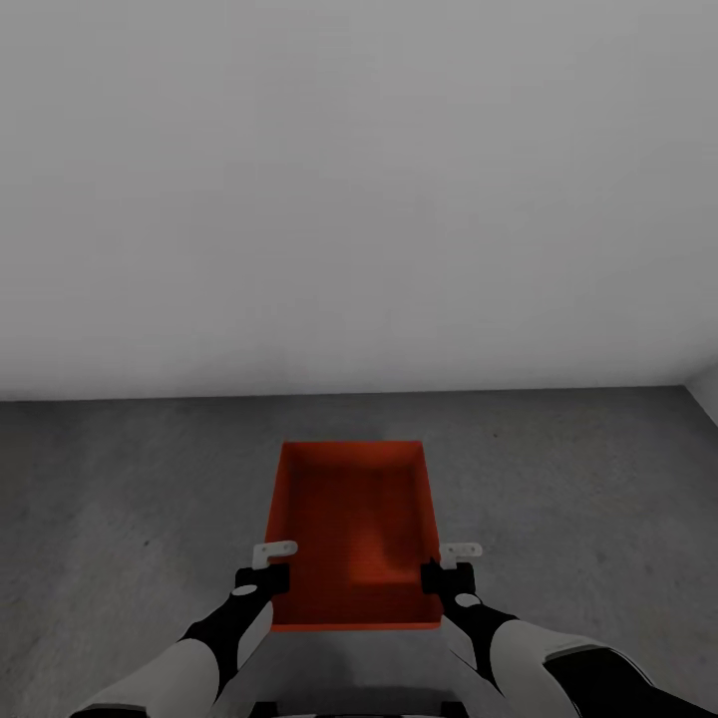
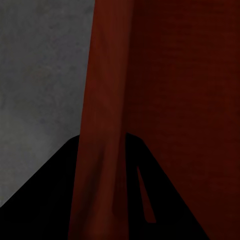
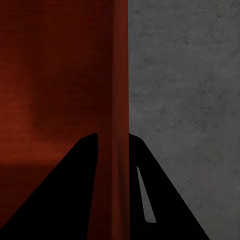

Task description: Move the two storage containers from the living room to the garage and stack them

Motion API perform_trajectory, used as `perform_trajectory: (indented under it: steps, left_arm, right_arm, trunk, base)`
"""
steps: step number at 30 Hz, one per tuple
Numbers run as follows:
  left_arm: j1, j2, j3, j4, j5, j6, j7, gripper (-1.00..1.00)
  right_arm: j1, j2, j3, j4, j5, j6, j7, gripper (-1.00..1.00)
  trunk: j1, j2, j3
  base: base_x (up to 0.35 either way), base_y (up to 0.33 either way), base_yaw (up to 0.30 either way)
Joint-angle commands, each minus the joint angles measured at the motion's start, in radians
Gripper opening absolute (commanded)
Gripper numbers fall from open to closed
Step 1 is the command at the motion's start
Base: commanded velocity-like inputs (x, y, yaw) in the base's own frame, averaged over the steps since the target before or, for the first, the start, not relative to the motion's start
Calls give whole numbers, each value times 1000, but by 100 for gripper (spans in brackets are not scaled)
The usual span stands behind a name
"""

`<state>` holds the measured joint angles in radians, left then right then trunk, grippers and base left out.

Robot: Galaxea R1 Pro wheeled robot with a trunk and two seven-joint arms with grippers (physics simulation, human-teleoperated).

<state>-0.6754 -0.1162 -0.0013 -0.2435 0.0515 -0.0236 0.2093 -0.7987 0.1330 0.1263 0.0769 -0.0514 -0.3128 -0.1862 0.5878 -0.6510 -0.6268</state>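
From above, 1 red-orange storage container (image 1: 354,529) hangs over the grey floor (image 1: 598,499) near a pale wall (image 1: 359,199). Left gripper (image 1: 261,568) and right gripper (image 1: 447,568) each pinch a side wall; the wrist views show dark fingers (image 3: 85,190) straddling it.

The storage container (image 1: 349,519) looks like matt red-orange plastic with a fine ribbed texture inside. The floor (image 1: 120,499) is rough, mottled grey concrete, totally dull. The wall (image 1: 359,199) is smooth, flat pale grey, no shine.
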Motion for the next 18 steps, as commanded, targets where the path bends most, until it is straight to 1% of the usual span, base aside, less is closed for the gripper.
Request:
perform_trajectory:
  steps: [1, 5, 18]
  left_arm:
    - [0, 6, 3, 3, 5, -2, 8, -100]
    - [0, 6, 3, 3, 5, -2, 8, -100]
    - [0, 6, 3, 3, 5, -2, 8, -100]
  right_arm:
    - [-2, 1, -43, -45, 31, -1, 10, -100]
    - [-2, 1, -43, -45, 32, -2, 10, -100]
    - [-2, 1, -43, -45, 30, -3, 10, -100]
  trunk:
    - [0, -1, -1]
    - [0, -1, -1]
    - [50, -92, -42]
  base:
    - [0, 0, 0]
    - [0, 0, 0]
    - [0, 0, 0]
